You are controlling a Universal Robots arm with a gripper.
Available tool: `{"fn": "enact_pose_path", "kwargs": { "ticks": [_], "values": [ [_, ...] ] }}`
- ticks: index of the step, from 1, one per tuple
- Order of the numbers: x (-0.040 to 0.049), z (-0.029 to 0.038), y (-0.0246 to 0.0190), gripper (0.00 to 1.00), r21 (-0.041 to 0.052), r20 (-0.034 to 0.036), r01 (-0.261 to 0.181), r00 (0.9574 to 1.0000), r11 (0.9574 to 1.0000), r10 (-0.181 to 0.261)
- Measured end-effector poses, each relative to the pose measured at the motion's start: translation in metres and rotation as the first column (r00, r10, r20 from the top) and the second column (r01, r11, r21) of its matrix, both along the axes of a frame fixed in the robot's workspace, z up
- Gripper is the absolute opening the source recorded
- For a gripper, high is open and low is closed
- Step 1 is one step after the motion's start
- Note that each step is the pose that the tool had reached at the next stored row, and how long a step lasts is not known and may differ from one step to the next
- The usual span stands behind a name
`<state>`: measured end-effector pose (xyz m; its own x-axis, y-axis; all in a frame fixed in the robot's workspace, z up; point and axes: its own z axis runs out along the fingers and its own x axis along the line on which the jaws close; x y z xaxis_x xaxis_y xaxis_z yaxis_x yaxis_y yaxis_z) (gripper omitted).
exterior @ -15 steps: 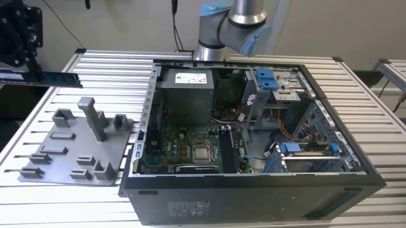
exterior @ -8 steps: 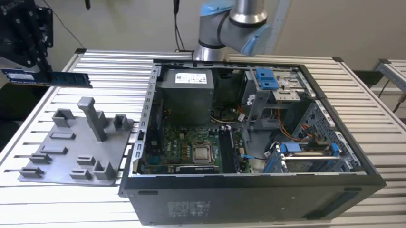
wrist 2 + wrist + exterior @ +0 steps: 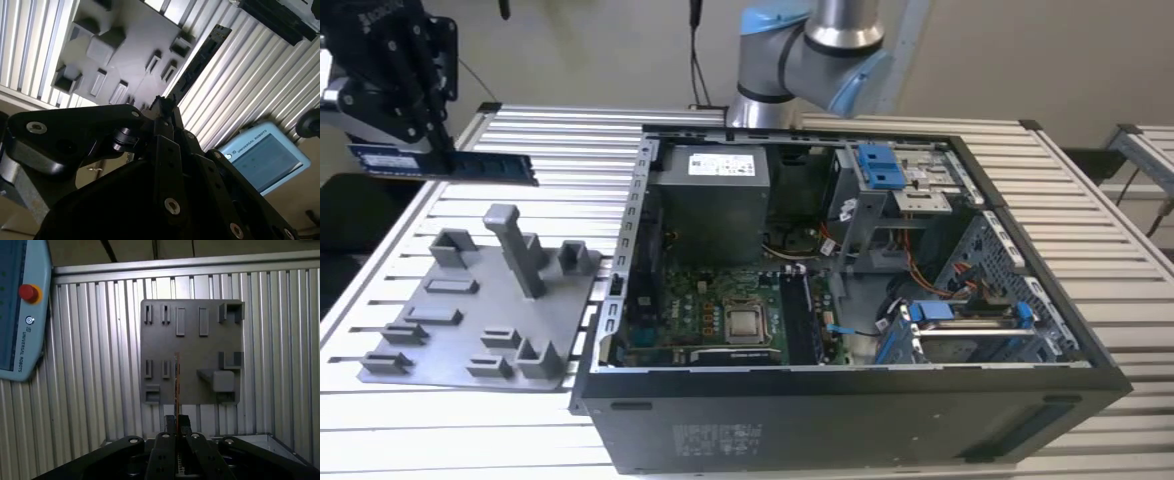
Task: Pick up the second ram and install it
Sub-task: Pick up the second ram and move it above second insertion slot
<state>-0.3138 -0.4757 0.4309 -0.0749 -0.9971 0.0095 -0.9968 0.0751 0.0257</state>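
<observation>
The gripper (image 3: 443, 150) hangs high at the exterior view's far left, jaws clenched on the second ram (image 3: 467, 167) — the stick is in the air above the slatted aluminium table (image 3: 574, 130). Below it, and nearer, sits the grey fixture plate (image 3: 480, 310) with its upright posts and small slots. To the exterior view's right of the plate is the open computer case (image 3: 854, 420), with the green motherboard (image 3: 707, 300) lying in its bottom and blue brackets (image 3: 881, 165) at the far side. The case's left wall (image 3: 634, 230) stands between stick and board. The robot arm (image 3: 807, 50) rises behind the case.

The stick lies level, its long axis running left to right across the exterior view — the free end points toward the case. In the first wrist view it shows edge-on over the plate, with a teach pendant (image 3: 20, 315) lying on the slats off to one side.
</observation>
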Motion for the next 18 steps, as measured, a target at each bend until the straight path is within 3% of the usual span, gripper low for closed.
{"fn": "enact_pose_path", "kwargs": {
  "ticks": [18],
  "values": [
    [0.0425,0.0000,0.0000,0.14,-0.0001,-0.0024,0.000,1.0000,1.0000,0.000]
  ]
}}
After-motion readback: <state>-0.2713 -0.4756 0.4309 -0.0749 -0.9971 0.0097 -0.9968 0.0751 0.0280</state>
